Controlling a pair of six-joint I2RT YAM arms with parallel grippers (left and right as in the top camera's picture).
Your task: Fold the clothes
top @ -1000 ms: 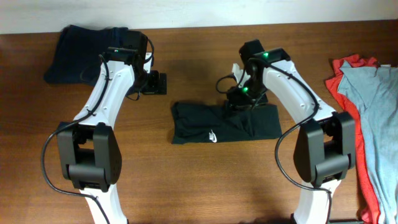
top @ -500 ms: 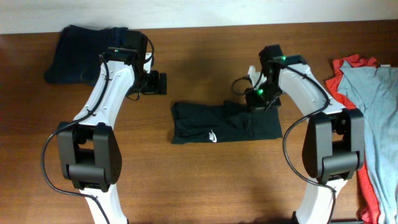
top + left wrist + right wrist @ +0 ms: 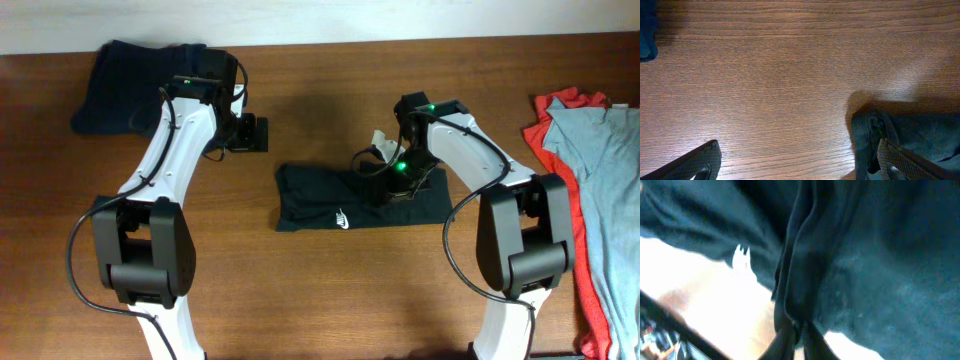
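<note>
Overhead: black T-shirt (image 3: 345,203) lies mid-worktop (image 3: 330,290), long axis left-to-right | right pincer (image 3: 396,187) nipped narrow on a ridge near the shirt's middle | left pincer (image 3: 256,134) wide, empty, over bare wood off the shirt's left end | right arm nearer.

A black T-shirt (image 3: 330,195) lies folded into a long band in the middle of the counter (image 3: 330,290), with its white logo (image 3: 341,216) (small, near the front edge) facing up. The right fingers (image 3: 392,180) are down near its middle. The left fingers (image 3: 258,133) hang over bare wood, apart from the shirt. A navy garment (image 3: 120,85) lies far left. At the right edge, a grey-blue garment (image 3: 600,200) overlaps a red garment (image 3: 548,140).
</note>
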